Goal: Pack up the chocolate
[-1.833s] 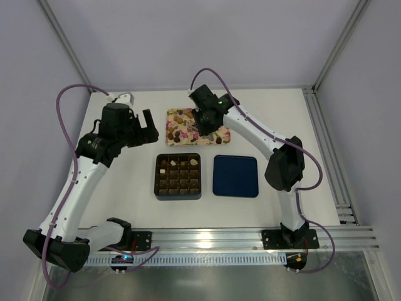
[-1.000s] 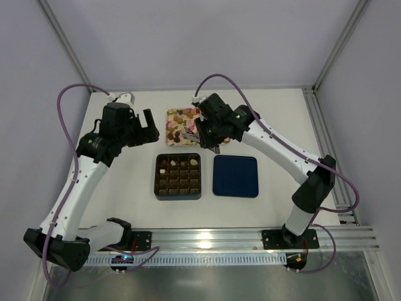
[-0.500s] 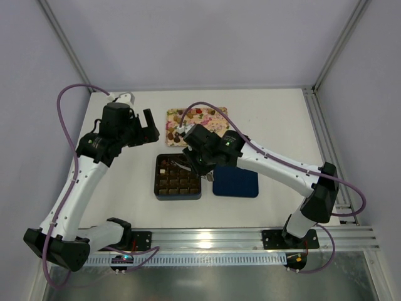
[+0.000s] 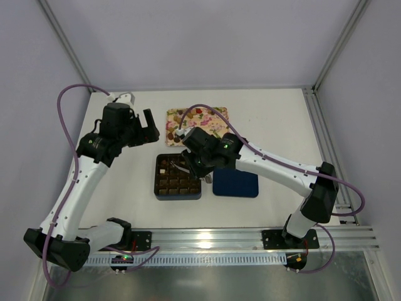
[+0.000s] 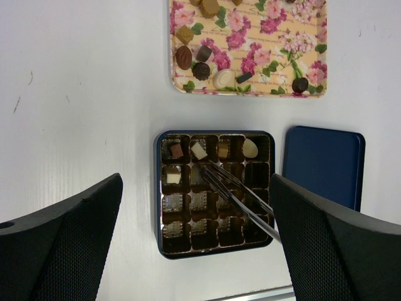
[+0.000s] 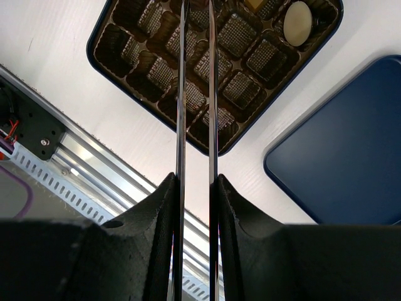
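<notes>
The dark brown box (image 4: 178,193) with its grid of cells sits mid-table. Its top row holds chocolate pieces: a brown one (image 5: 177,150), a white one (image 5: 198,150) and a cream oval (image 5: 250,148). More chocolate (image 5: 202,70) lies on the floral tray (image 5: 250,47) behind it. My right gripper (image 6: 196,179) is shut on long metal tweezers (image 5: 241,197), which reach across the box with their tips over the second-row cells. Whether the tips carry anything is not visible. My left gripper (image 4: 149,127) hangs open and empty, high up left of the tray.
The navy-blue lid (image 4: 235,183) lies flat right of the box, partly under my right arm. An aluminium rail (image 6: 81,163) runs along the table's near edge. Grey walls enclose the table at the back and sides.
My right arm has swung from over the floral tray down to the box, carrying the tweezers. The left arm has not moved.
</notes>
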Tool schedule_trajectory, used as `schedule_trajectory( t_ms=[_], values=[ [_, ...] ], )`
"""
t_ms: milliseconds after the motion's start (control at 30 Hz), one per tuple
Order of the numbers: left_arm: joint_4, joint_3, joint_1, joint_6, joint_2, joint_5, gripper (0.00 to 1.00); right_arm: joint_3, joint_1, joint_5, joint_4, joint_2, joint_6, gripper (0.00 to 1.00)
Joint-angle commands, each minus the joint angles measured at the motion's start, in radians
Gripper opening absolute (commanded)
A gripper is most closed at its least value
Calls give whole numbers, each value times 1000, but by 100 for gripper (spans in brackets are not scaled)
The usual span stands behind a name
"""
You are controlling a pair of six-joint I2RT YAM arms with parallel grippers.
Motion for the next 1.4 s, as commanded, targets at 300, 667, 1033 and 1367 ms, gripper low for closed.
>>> schedule_trajectory(
  t_ms=[300,667,1033,1367],
  values=[
    [33,-4,6,-4,-23,8,97,14,20,-3,41,-10,8,38],
    [36,-1,5,-6,-22,10,97,86,6,64,0,-15,-18,40],
    [38,0,6,-10,-16,22,97,274,-189,62,-29,64,-117,40],
    [30,5,5,-7,-11,16,97,558,-258,9,-88,356,-156,40]
  ],
)
